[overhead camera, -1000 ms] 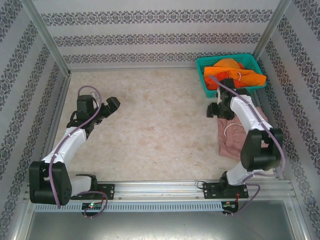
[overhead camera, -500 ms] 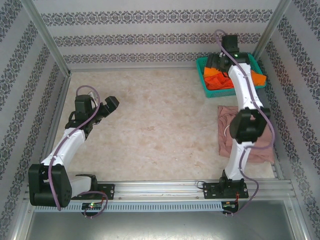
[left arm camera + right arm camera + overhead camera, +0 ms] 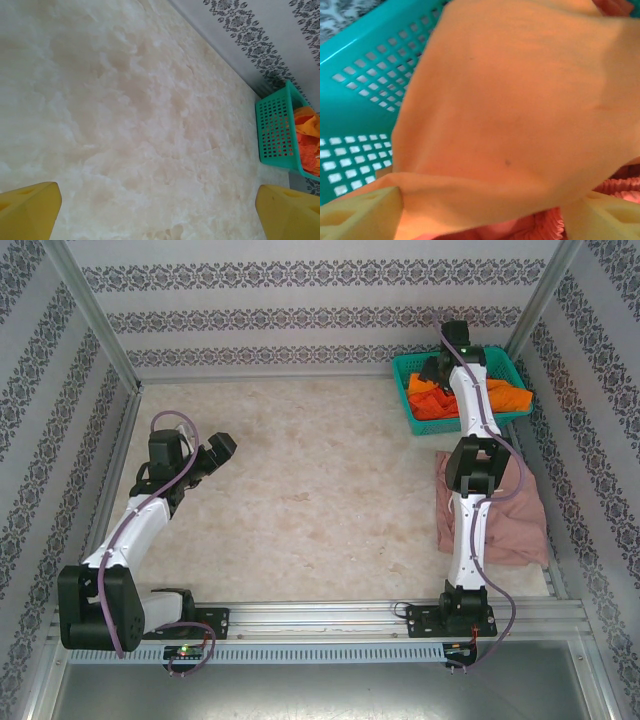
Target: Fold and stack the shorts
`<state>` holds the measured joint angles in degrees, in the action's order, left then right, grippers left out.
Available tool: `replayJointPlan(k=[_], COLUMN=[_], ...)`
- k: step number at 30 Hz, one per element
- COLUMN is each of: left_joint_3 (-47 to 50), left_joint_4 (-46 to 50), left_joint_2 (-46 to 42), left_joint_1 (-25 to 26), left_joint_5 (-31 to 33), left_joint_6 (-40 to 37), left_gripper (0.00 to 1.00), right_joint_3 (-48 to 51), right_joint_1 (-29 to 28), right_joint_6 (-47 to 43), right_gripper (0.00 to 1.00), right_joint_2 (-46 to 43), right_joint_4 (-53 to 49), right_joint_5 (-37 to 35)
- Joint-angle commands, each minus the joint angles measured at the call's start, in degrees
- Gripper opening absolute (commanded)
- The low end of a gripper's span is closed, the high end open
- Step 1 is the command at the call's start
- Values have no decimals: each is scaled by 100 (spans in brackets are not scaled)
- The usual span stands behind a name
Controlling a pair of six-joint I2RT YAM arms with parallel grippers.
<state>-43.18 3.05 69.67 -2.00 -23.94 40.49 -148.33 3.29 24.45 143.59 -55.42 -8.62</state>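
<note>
Right fingers [image 3: 360,212] stand apart over the bright orange cloth shorts [image 3: 510,100] in the teal plastic mesh basket [image 3: 360,75], far right. Left fingers [image 3: 30,210] gape above the pale marble counter [image 3: 320,490]. Dusty pink cloth shorts [image 3: 515,525] lie near right.

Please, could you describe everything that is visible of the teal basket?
The teal basket is a rectangular plastic bin with mesh walls of small square holes and a solid rim. It stands upright at the far right corner of the table, close to the wall. Orange shorts fill it, and orange cloth spills over its right rim. The right gripper hangs open over the cloth inside.
</note>
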Motion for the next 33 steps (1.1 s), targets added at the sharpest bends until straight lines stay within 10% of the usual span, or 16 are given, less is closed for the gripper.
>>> replayJointPlan(k=[1,7,11,22,33], left_joint_3=[-45,-16,-24,-23,52], left_joint_4=[-38,-8,25,-52,-140], left_joint_2=[45,20,-53,-75,-70], left_joint_1=[-64,-74,-73,-73,-72], left_joint_5=[-82,-84,-52,-92,-136], left_joint_6=[-103,-114,-121,-27,55], left_gripper=[100,100,100,100,99], right_joint_3=[-312,-344,-306,1847,1005], right_joint_1=[77,146,115,-291,-368], right_joint_6=[249,387,342,160,36], right_gripper=[67,16,1,0,0], right_joint_2=[215,225,-161,-2597,-2907], right_joint_4=[139,439,633,2584,2597], right_joint_5=[-81,162,369,-187,-385])
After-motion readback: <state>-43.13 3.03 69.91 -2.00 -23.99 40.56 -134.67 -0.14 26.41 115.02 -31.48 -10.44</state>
